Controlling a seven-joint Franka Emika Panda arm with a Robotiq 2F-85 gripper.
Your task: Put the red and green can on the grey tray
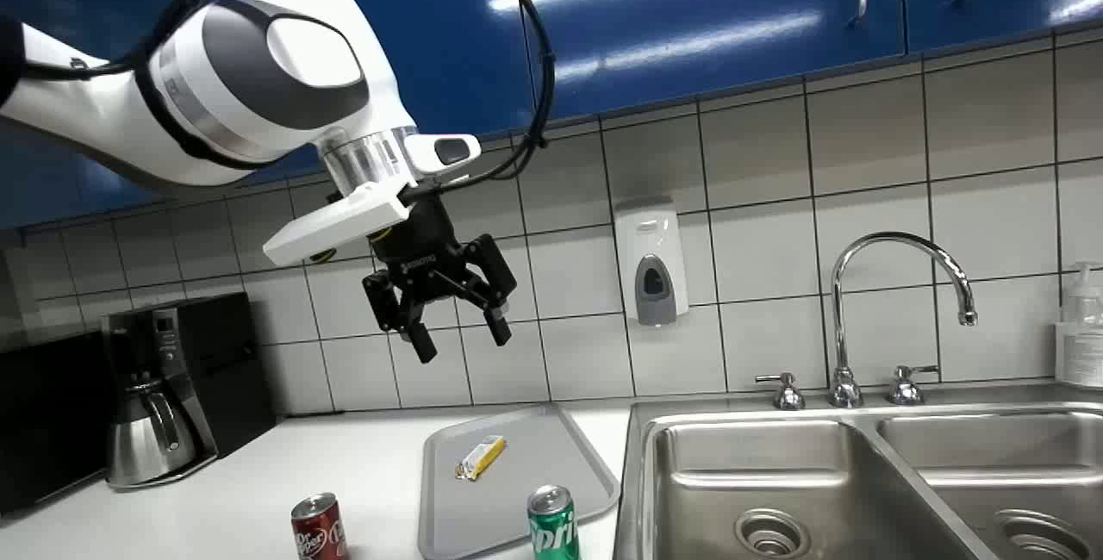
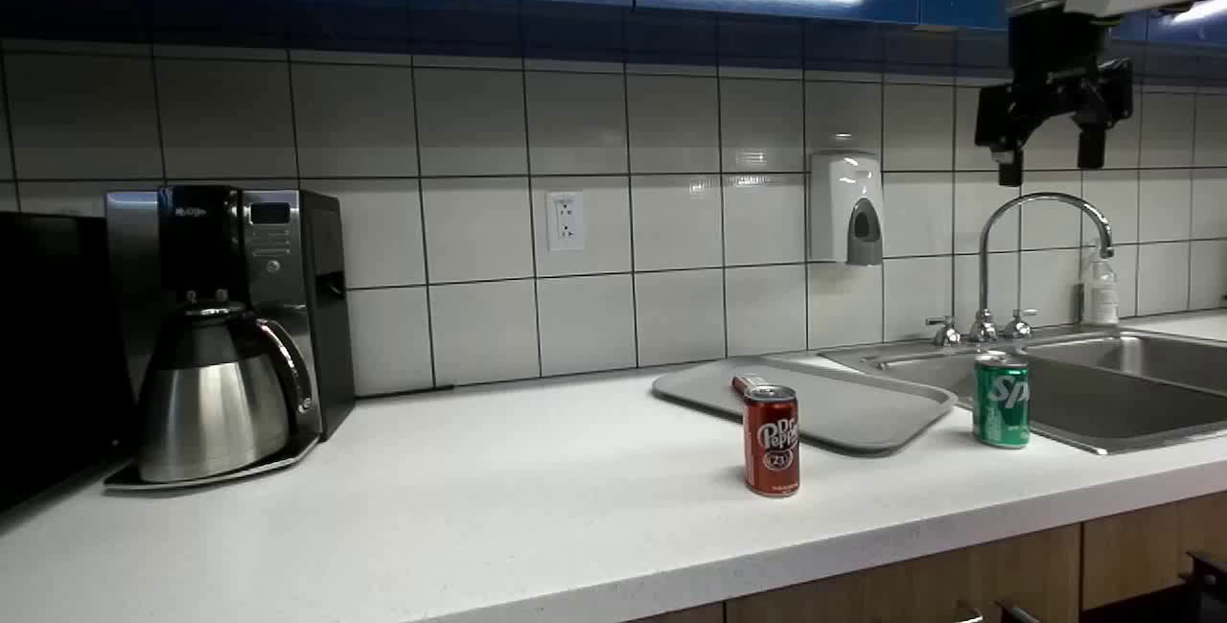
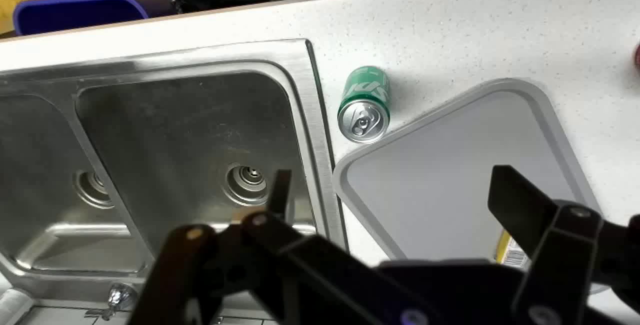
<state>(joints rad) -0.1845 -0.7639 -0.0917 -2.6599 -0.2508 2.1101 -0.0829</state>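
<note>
The red can (image 1: 320, 534) stands upright on the white counter beside the grey tray (image 1: 560, 457); it also shows in an exterior view (image 2: 773, 446) and as a sliver at the right edge of the wrist view (image 3: 637, 57). The green can (image 2: 1002, 403) stands upright on the counter between the tray (image 2: 863, 417) and the sink; it also shows in an exterior view (image 1: 552, 534) and in the wrist view (image 3: 366, 87). My gripper (image 1: 460, 336) is open and empty, high above the counter. In the wrist view its fingers (image 3: 392, 180) are spread wide above the tray and sink edge.
A small yellow oblong item (image 1: 481, 458) lies on the tray. The steel double sink (image 3: 200, 130) with its tall faucet (image 1: 840, 319) adjoins the tray. A coffee maker (image 2: 230, 335) stands at the far end of the counter. Blue cabinets (image 1: 689, 26) hang above, near the arm.
</note>
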